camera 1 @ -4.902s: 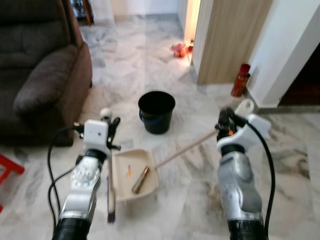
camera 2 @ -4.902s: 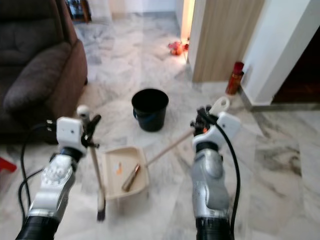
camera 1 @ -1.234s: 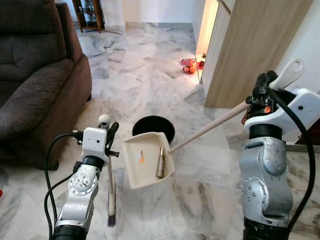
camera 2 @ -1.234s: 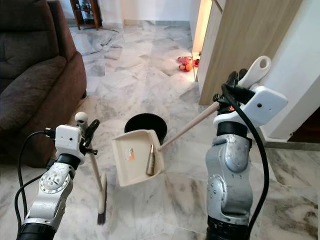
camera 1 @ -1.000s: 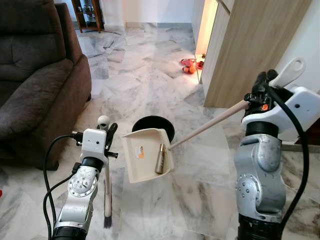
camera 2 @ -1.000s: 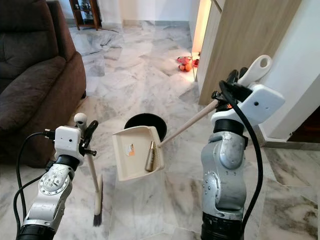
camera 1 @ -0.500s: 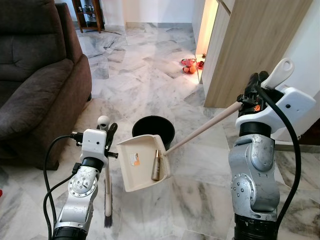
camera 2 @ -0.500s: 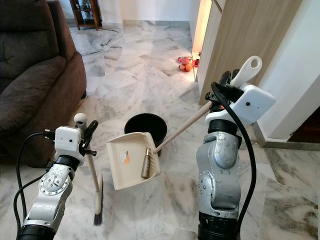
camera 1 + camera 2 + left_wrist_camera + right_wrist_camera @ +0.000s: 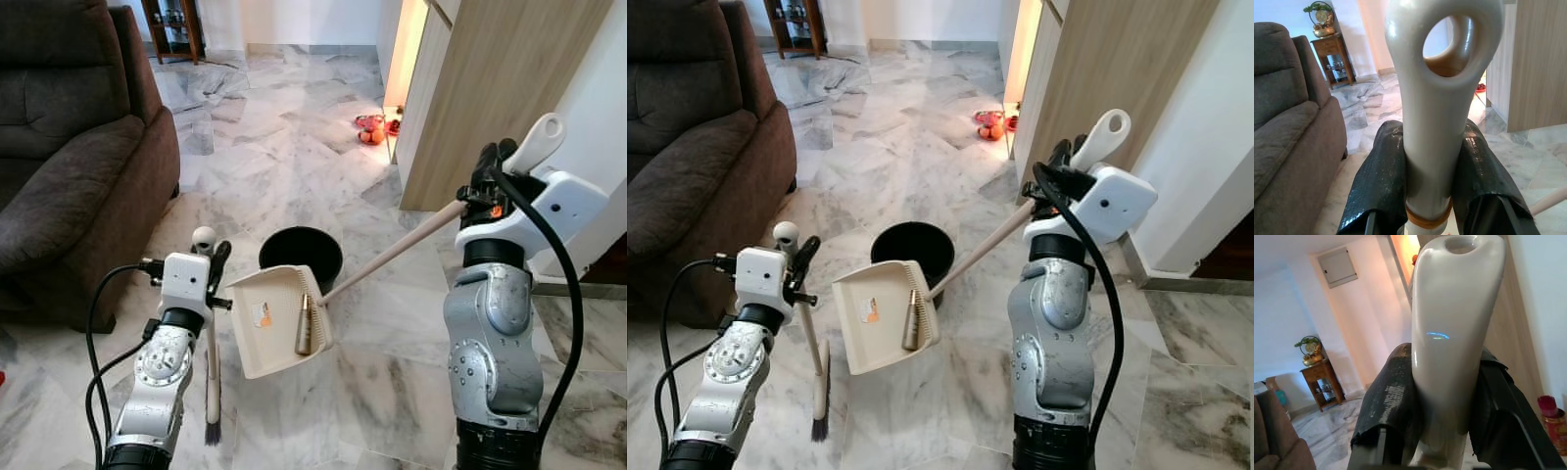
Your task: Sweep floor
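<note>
Right arm was raised and bent, right gripper (image 9: 1065, 168) clamped on the dustpan (image 9: 277, 322) handle's glossy cream grip. The long wooden pole ran down to the cream plastic pan, lifted and tilted, a brown cylindrical item inside (identity unclear). Round black bucket (image 9: 301, 256) sat just behind. Left gripper (image 9: 210, 266) clamped the broom (image 9: 212, 372) upright, bristles near the marble floor (image 9: 274, 147); sofa (image 9: 69, 157) well left.

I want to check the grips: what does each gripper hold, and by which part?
The left gripper holds the brush near its handle's top end. The right gripper holds the dustpan near the top of its long handle.
</note>
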Motion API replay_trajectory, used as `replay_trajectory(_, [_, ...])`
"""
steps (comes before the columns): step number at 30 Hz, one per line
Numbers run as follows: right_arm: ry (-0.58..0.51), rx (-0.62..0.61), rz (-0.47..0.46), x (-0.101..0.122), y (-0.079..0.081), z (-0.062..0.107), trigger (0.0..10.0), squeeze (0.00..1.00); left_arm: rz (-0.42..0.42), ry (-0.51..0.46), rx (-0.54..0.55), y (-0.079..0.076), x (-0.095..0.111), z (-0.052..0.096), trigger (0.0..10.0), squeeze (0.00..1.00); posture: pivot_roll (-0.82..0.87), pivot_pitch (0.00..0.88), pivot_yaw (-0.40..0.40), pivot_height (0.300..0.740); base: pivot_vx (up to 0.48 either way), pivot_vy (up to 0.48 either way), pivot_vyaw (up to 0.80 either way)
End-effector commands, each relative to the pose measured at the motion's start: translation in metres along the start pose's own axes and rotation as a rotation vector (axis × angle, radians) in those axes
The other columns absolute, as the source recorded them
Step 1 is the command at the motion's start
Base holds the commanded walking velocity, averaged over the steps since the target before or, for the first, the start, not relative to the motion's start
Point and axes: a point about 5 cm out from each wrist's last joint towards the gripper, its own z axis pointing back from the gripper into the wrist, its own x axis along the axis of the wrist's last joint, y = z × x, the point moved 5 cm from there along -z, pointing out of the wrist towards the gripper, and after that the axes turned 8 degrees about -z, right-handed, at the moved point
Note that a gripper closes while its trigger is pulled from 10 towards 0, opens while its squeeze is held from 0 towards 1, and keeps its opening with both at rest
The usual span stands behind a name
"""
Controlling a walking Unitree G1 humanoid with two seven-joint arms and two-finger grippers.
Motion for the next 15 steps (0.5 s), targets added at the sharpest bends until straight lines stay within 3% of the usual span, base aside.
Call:
replay_trajectory(1, [-0.077, 0.060, -0.053, 0.0181, 0.0165, -0.0027, 10.0, 0.00, -0.013, -0.061, 0.002, 0.0009, 0.0141, -0.0035, 10.0, 0.00, -0.01, 0.031, 0.000, 0.740, 0.000, 0.000, 0.00])
replay_trajectory(12, [-0.073, 0.093, -0.068, 0.0176, 0.0224, -0.0015, 10.0, 0.00, -0.011, -0.059, 0.001, 0.0007, 0.0134, -0.0030, 10.0, 0.00, 0.00, 0.036, -0.001, 0.740, 0.000, 0.000, 0.00])
replay_trajectory(15, [-0.071, 0.096, -0.068, 0.0171, 0.0228, -0.0017, 10.0, 0.00, -0.012, -0.058, 0.002, 0.0009, 0.0134, -0.0032, 10.0, 0.00, 0.00, 0.042, -0.002, 0.740, 0.254, 0.000, 0.00])
